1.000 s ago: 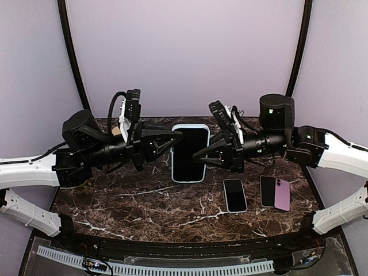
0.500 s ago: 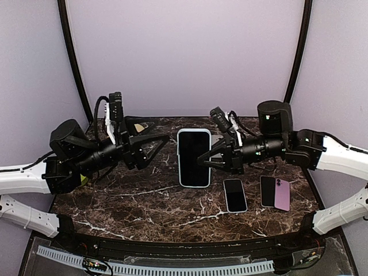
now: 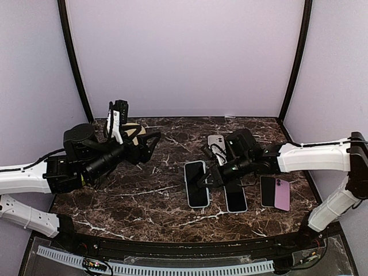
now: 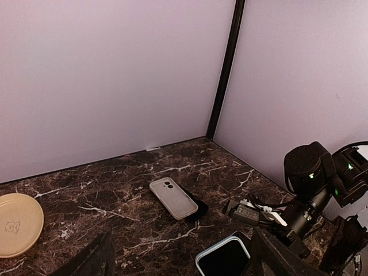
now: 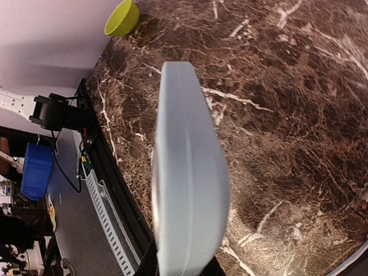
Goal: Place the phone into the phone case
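Insertion looks done: the black-screened phone (image 3: 196,192) sits inside the pale blue phone case (image 5: 190,172). Your right fingers (image 3: 210,178) pinch its edge, low at the dark marble desk (image 3: 132,201); contact unclear. Your left fingers (image 4: 95,261) stand wide apart, empty. Only release is left.

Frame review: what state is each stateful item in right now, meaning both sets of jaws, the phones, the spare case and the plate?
Left jaws: open, empty.
Right jaws: shut on the cased phone.
Cased phone: inside blue case, screen up, low over the table; contact unclear.
Small phone: lying flat, screen up.
Purple phone: lying flat, back up.
White case: back up, resting on something dark.
Plate: empty.
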Available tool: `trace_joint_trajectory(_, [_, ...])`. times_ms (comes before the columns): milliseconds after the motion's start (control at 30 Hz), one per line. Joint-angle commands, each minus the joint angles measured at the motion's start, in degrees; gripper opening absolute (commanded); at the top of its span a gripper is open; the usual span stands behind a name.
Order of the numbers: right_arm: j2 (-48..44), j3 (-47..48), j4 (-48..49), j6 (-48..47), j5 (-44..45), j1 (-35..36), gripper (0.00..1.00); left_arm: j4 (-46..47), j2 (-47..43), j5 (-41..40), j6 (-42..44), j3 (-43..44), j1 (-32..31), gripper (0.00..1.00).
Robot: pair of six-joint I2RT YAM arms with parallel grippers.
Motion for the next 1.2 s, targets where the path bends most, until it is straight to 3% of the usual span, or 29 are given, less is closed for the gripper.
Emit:
trace_joint_trajectory(0, [2.57, -1.77, 7.84, 4.95, -1.54, -2.17, 0.0, -2.92, 0.43, -2.73, -1.6, 0.82, 0.35, 0.83])
trace_joint_trajectory(200, [7.9, -3.09, 7.57, 7.42, -4.09, -4.79, 0.0, -4.14, 0.55, -2.99, -1.91, 0.93, 0.65, 0.83])
trace_joint_trajectory(433, [11.24, -2.42, 0.35, 5.46, -2.13, -6.35, 0.0, -4.51, 0.43, -2.95, -2.51, 0.63, 1.31, 0.82])
trace_joint_trajectory(467, [11.51, -2.58, -0.38, 5.42, -1.53, -6.65, 0.03, -4.52, 0.44, -2.93, -2.57, 0.58, 1.37, 0.82])
trace_joint_trajectory(567, [12.8, -1.53, -4.37, 4.38, 3.97, -6.8, 0.25, -4.54, 0.5, -2.55, -2.62, 0.54, 1.71, 0.82])
trace_joint_trajectory(633, [13.76, -1.2, -5.18, 4.19, 5.66, -6.79, 0.33, -4.54, 0.58, -2.32, -2.74, 0.58, 1.96, 0.82])
trace_joint_trajectory(900, [14.6, 1.08, -10.21, 4.07, 15.14, -6.05, 0.42, -4.83, 0.54, -1.66, -2.93, 0.71, 2.55, 0.82])
trace_joint_trajectory(1067, [13.63, 8.27, -19.42, 4.64, 28.48, -0.9, 0.67, -4.91, 0.69, -1.39, -3.21, 0.64, 2.96, 0.82])
trace_joint_trajectory(1167, [15.84, 13.8, -24.34, 8.24, 36.98, 2.28, 0.75, -4.81, 0.94, -1.1, -3.31, 0.71, 3.08, 0.82])
